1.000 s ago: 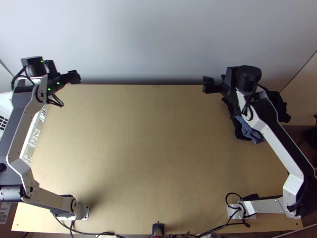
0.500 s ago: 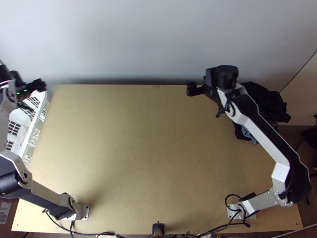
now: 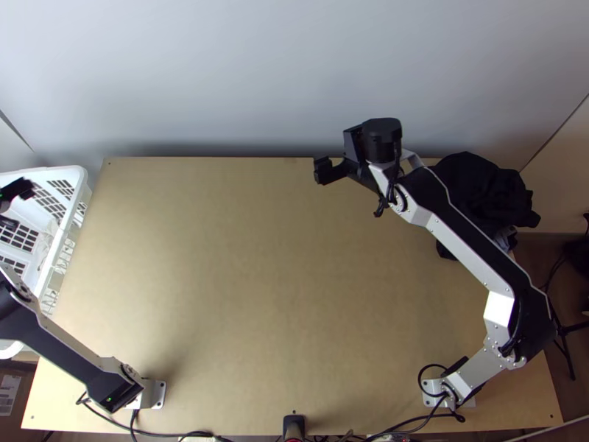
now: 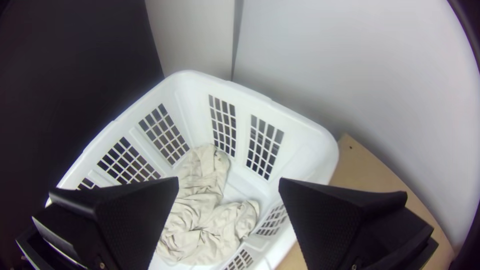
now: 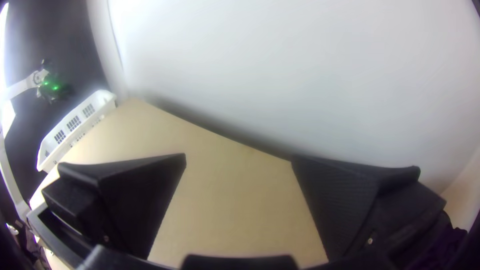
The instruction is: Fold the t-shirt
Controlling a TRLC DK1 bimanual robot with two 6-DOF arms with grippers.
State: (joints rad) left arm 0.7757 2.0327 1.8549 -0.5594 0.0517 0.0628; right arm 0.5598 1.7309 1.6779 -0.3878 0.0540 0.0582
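Looked like the fetching stage to me: the cream t-shirt [image 4: 200, 227] (my guess) sat bunched in the laundry basket [image 4: 312, 142], with the left gripper [image 4: 228, 180] above, spread wide. Next it needed to dip in and pinch cloth. The right gripper [image 5: 239, 157] was wide open too. Shirt ran roughly basket-lengthwise, narrow end toward the far end; couldn't tell where the collar pointed.

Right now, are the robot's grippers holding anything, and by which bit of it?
Nothing is held: the left gripper is open above the basket, the right gripper open above the table.
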